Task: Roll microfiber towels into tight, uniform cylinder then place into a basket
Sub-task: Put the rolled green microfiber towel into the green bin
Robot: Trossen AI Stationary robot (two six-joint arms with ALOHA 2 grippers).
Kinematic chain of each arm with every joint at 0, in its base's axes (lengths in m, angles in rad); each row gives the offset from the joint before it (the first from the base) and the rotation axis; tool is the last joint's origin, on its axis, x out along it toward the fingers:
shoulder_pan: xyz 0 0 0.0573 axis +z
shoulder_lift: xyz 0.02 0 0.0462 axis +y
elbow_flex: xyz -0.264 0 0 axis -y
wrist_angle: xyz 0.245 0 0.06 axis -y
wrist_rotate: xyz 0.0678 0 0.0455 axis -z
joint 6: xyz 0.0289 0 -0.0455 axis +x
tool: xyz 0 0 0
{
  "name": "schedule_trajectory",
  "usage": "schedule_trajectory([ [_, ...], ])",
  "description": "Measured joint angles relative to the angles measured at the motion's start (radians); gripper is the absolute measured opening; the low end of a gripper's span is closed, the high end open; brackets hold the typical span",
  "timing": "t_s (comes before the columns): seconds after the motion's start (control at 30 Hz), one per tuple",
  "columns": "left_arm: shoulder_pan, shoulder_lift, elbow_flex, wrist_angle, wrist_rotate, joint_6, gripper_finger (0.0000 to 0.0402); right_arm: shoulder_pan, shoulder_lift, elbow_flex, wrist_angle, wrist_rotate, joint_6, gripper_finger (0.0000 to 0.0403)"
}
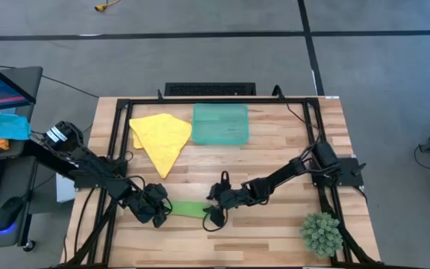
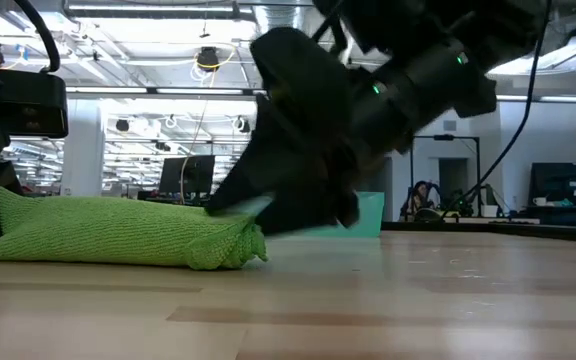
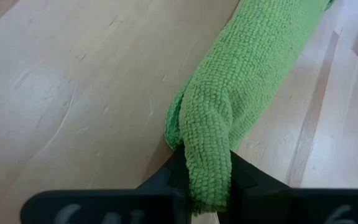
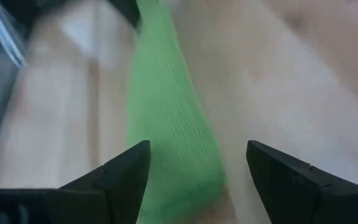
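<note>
Green roll (image 3: 241, 81) right up against left wrist cam, near end pinched betw. left gripper (image 3: 207, 186) fingers, clamped tight on the cloth. Lying flat on table (image 1: 275, 164), lower centre of high view, roll (image 1: 187, 208) stretched left-right betw. both grippers. Right gripper (image 4: 197, 168) at roll's other end, jaws spread wide, straddling the end, gripping nothing; whether fingers touch cloth can't tell. Low view: roll (image 2: 118, 232) at left-centre, right gripper (image 2: 303, 215) over its right end. Yellow towel (image 1: 161, 139) unrolled, spread flat, upper left-centre of high view, just left of teal basket (image 1: 220, 123), upper centre. Nothing seen in basket. Green plant (image 1: 322, 232) lower right corner of table.
</note>
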State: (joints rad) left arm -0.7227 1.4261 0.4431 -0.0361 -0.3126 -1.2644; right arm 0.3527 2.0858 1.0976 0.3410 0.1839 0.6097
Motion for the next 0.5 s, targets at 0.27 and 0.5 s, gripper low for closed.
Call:
schedule_trajectory([
  [0.27, 0.0, 0.0, 0.0, 0.0, -0.004, 0.001, 0.0025, -0.003, 0.064, 0.061, 0.01, -0.119, 0.01, 0.0291],
  [0.5, -0.001, 0.0, 0.0, 0.002, -0.007, -0.012, 0.0025, -0.005, 0.093, 0.117, -0.08, -0.151, 0.006, 0.0286],
])
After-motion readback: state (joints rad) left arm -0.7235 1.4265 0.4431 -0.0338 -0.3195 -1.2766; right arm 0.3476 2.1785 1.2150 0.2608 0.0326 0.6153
